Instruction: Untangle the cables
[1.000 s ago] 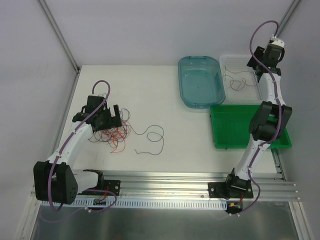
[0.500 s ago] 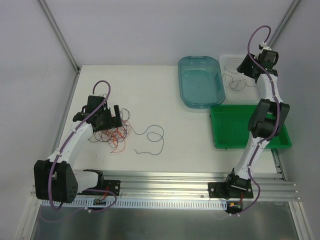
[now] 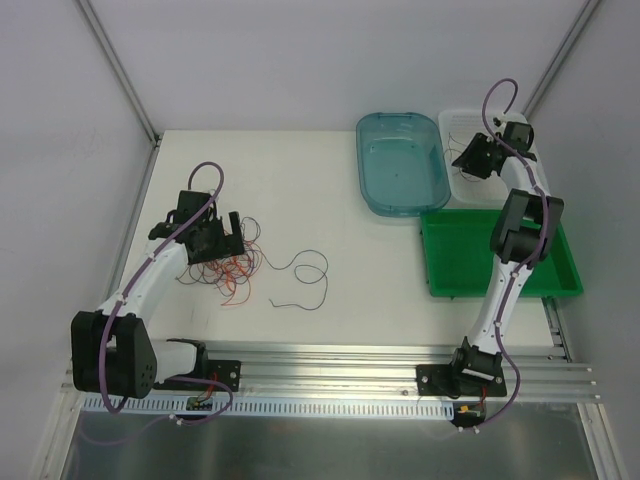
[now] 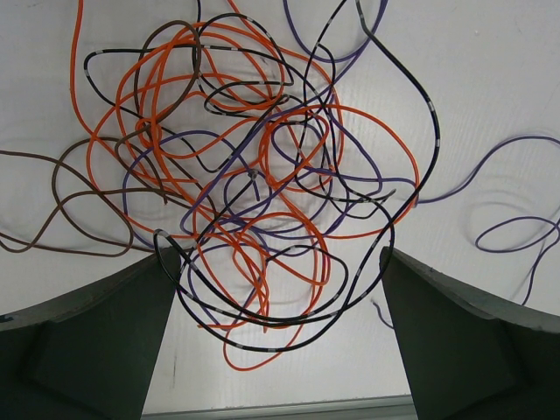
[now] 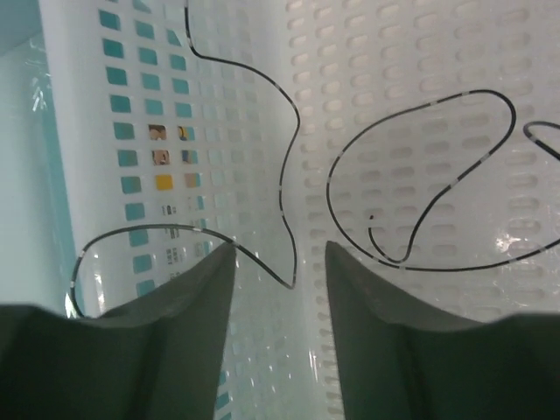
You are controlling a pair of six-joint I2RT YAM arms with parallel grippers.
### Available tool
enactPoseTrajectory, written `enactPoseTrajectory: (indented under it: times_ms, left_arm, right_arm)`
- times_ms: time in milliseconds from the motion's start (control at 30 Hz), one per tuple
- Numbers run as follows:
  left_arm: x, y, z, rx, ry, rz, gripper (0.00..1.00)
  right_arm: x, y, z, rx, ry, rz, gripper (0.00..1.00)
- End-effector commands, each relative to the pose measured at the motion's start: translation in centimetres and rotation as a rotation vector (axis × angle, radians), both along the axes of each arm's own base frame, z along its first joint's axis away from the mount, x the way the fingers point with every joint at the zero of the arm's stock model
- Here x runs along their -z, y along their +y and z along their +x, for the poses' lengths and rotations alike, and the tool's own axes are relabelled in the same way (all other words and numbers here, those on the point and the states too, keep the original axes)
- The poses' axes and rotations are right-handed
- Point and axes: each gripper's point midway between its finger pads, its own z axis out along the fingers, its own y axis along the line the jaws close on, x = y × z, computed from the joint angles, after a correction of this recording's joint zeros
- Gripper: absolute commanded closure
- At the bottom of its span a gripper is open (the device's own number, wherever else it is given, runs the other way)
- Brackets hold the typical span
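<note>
My left tool [image 4: 276,262] is spread as wide as it goes. Its two dark fingers stand on either side of the near edge of the tangle of thin orange, black, purple and brown cables [image 4: 262,188], and nothing is pinched. From above, the tangle [image 3: 225,265] lies on the white tabletop [image 3: 300,180] just under that tool [image 3: 225,232], with one loose dark strand [image 3: 305,275] curling near its right side.

My right tool [image 5: 278,254] has its fingers partly apart and holds nothing. It hangs over the white perforated plastic basket [image 5: 420,52] at the far right [image 3: 452,120], where a few thin black cable strands [image 5: 455,94] lie loose. A sharp bend of one strand sits below the gap between the fingers.

I expect these wires to weigh almost nothing. They look limp but a little springy, and thin enough to slip from a pinch that is not pressed fully together. A bite into the middle of the knot would probably lift the whole bunch and tighten it. I would rather take one outer run, such as the brown loop [image 4: 54,188] on the left or the purple strand [image 4: 512,143] trailing off to the right, and hold it close to where it leaves the knot.
</note>
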Motion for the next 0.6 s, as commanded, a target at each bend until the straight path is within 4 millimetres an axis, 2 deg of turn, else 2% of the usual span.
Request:
enactPoseTrajectory:
  times_ms: [0, 33, 67, 133, 167, 200, 267, 400, 433, 467, 567]
  left_arm:
    - [0.0, -0.2, 0.2, 0.022, -0.005, -0.004, 0.01]
    - [0.1, -0.2, 0.1, 0.024, -0.001, -0.003, 0.01]
    - [0.1, -0.2, 0.2, 0.023, -0.004, -0.002, 0.01]
    - [0.1, -0.2, 0.2, 0.022, -0.001, -0.004, 0.01]
    - [0.1, -0.2, 0.2, 0.022, -0.001, -0.004, 0.01]
    - [0.1, -0.2, 0.2, 0.024, -0.002, -0.003, 0.01]
    - [0.0, -0.2, 0.3, 0.025, -0.005, -0.005, 0.01]
    - [0.1, -0.3, 0.2, 0.023, -0.002, -0.011, 0.01]
    - [0.1, -0.3, 0.2, 0.022, 0.0, -0.009, 0.01]
    - [0.0, -0.3, 0.2, 0.022, -0.001, -0.012, 0.01]
    - [-0.1, -0.3, 0.2, 0.02, -0.006, -0.011, 0.01]
  right_arm:
    - [-3.8, 0.1, 2.0, -0.026, -0.13, 0.027, 0.54]
    - [-3.9, 0.1, 2.0, -0.022, -0.136, 0.031, 0.59]
    - [-4.2, 0.0, 2.0, -0.022, -0.145, 0.032, 0.71]
    - [-5.7, -0.2, 1.8, -0.017, -0.189, 0.016, 0.84]
    - [-6.5, -0.4, 1.8, -0.01, -0.206, 0.007, 0.94]
    - [-7.2, -0.5, 1.7, -0.008, -0.223, 0.001, 0.97]
    - [-9.8, -0.7, 0.9, 0.026, -0.258, -0.001, 0.99]
    - [-16.2, -0.9, -0.3, 0.056, -0.406, -0.05, 0.99]
    - [-17.1, -1.0, -0.6, 0.063, -0.426, -0.057, 0.99]
    - [-19.2, -1.1, -1.3, 0.078, -0.463, -0.068, 0.99]
    - [-21.5, -2.3, -1.8, 0.14, -0.502, -0.102, 0.99]
